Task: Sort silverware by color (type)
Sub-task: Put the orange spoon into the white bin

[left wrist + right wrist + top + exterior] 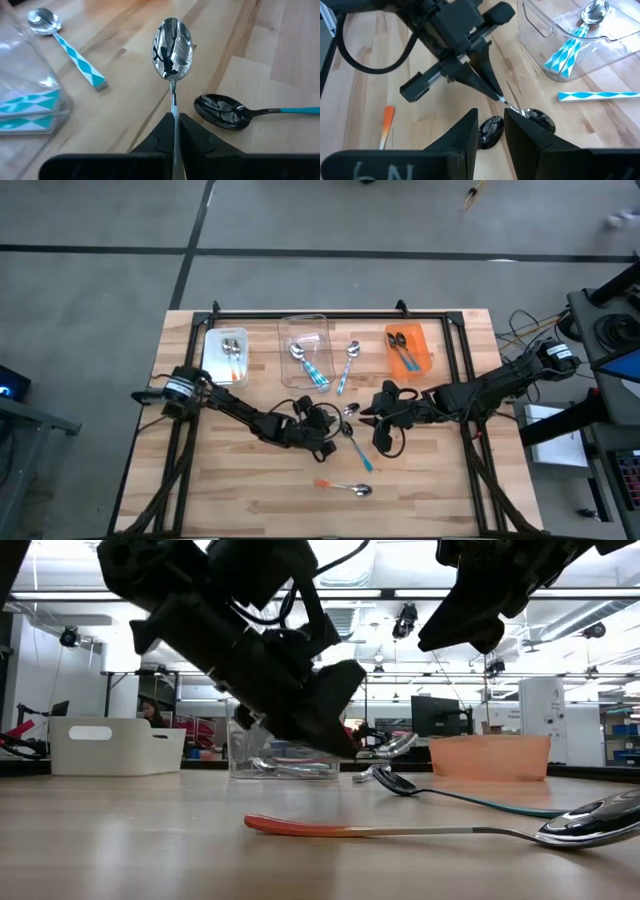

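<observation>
Pale wood-plank table (250,480), concrete-floored lab beyond: 3 bins, loose spoons.
White bin (225,355) holds orange-handled spoons, orange bin teal-handled ones, clear bin (305,352) blue-patterned ones; left gripper (335,423) pinches a silver spoon (172,47) mid-table, right gripper (372,416) part-open, empty.

A: Bins, as noted: white bin (225,352), clear bin (305,345), orange bin (409,348). Table (250,480) was pale wood.

B: Spoons? The held spoon (172,47) was mirror silver. The loose spoon (70,52) had a blue-and-white diamond handle; the dark spoon (222,111) a plain teal one; the near spoon (400,830) orange.
</observation>
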